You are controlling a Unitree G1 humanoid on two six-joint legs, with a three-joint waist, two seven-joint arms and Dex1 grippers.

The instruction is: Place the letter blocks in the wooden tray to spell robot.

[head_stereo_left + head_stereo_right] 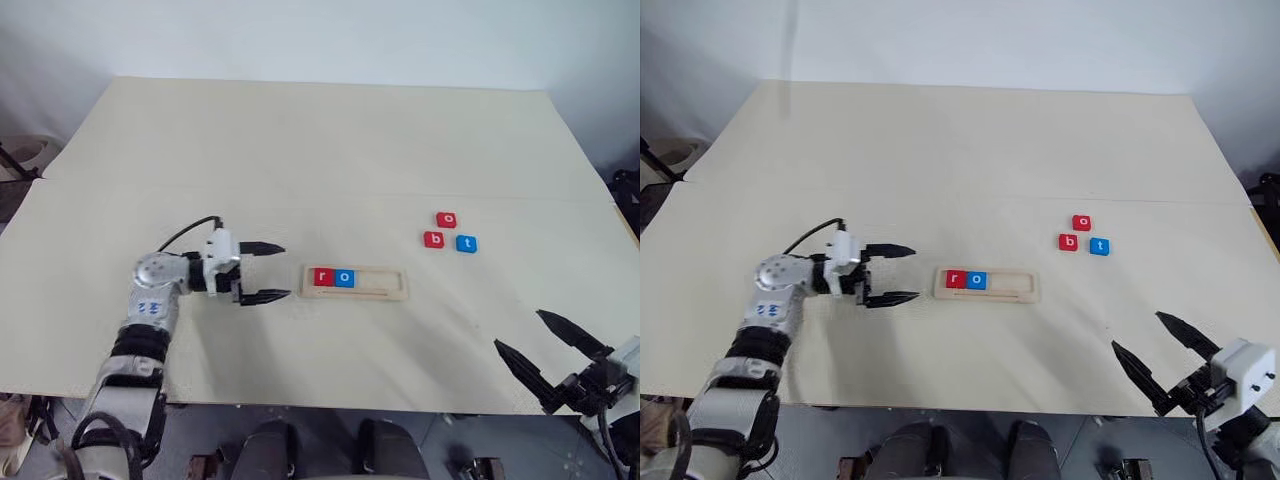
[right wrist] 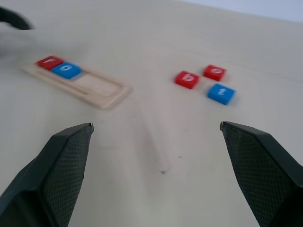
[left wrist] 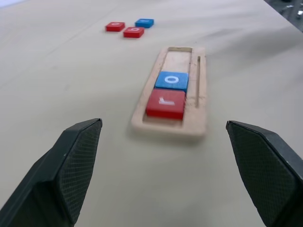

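The wooden tray [image 1: 356,283] lies mid-table with a red r block [image 1: 323,277] and a blue o block [image 1: 345,278] in its left end. Right and farther back on the table lie a red o block [image 1: 447,219], a red b block [image 1: 434,239] and a blue t block [image 1: 466,243], close together. My left gripper [image 1: 271,271] hovers just left of the tray, open and empty, pointing at it. My right gripper [image 1: 533,338] is open and empty near the table's front right edge, well short of the three loose blocks.
The cream table [image 1: 300,150] is bare behind and around the tray. Its front edge runs just under my right gripper. A seam crosses the tabletop behind the loose blocks.
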